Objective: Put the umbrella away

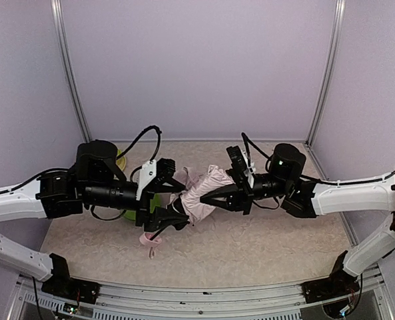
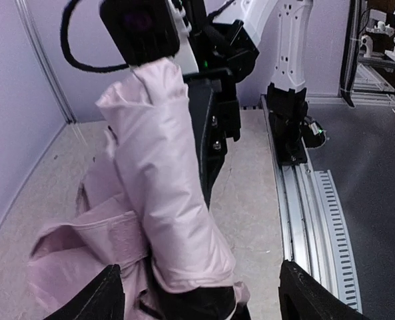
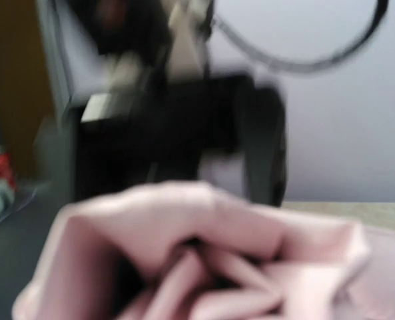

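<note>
Top external view takes in the whole speckled table, with both arms reaching inward and meeting at its middle. The umbrella is held up there as a crumpled pale pink bundle between the two claws. Only this view shows the green plate, most of it covered by the left claw, and the small pink handle with its strap, in the air at the end of the umbrella's shaft, nearer the arm bases.

The left wrist view adds what cannot be seen from above. The umbrella stands up as a folded pink roll with black lining at its lower end, and the metal rail runs along the table's edge. The right wrist view is badly blurred: pink folds fill its lower half, and its own fingers cannot be made out.

The left claw is spread wide, one finger on either side of the roll, and neither finger presses it. The right claw has its jaws drawn close together, pinching the pink fabric. From the left wrist its black fingers are partly hidden behind the cloth.
</note>
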`<state>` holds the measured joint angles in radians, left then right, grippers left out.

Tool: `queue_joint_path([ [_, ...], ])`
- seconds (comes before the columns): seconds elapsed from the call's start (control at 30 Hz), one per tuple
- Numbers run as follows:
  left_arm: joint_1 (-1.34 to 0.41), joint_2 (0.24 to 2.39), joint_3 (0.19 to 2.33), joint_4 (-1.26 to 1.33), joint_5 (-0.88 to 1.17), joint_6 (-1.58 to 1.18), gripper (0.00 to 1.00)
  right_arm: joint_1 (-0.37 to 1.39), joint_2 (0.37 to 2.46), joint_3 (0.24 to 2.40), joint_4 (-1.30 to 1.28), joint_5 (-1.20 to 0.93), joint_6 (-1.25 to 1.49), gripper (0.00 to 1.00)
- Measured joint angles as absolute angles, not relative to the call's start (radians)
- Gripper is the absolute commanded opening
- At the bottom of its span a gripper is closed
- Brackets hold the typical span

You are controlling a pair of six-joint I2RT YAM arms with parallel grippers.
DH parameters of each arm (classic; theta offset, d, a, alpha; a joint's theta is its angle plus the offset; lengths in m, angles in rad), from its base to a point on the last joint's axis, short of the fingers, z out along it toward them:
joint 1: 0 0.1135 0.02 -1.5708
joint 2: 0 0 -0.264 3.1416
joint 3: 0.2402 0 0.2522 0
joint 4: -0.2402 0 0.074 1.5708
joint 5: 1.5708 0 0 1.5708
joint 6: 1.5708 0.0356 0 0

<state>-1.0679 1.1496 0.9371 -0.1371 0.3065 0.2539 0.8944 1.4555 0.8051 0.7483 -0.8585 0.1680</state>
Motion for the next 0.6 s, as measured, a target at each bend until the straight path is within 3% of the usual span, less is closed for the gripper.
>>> queue_joint_path([
  [0.27, -1.042, 0.858, 0.873, -0.104, 0.276, 0.321, 0.58, 0.893, 1.256, 0.808, 0.266, -0.986, -0.104, 0.00],
  [0.47, -1.070, 1.025, 0.891, -0.075, 0.130, 0.393, 0.58, 0.893, 1.210, 0.862, 0.050, -1.096, -0.218, 0.00],
  [0.6, -1.141, 1.151, 0.891, -0.085, 0.060, 0.485, 0.50, 0.893, 1.210, 0.908, -0.066, -1.145, -0.284, 0.00],
])
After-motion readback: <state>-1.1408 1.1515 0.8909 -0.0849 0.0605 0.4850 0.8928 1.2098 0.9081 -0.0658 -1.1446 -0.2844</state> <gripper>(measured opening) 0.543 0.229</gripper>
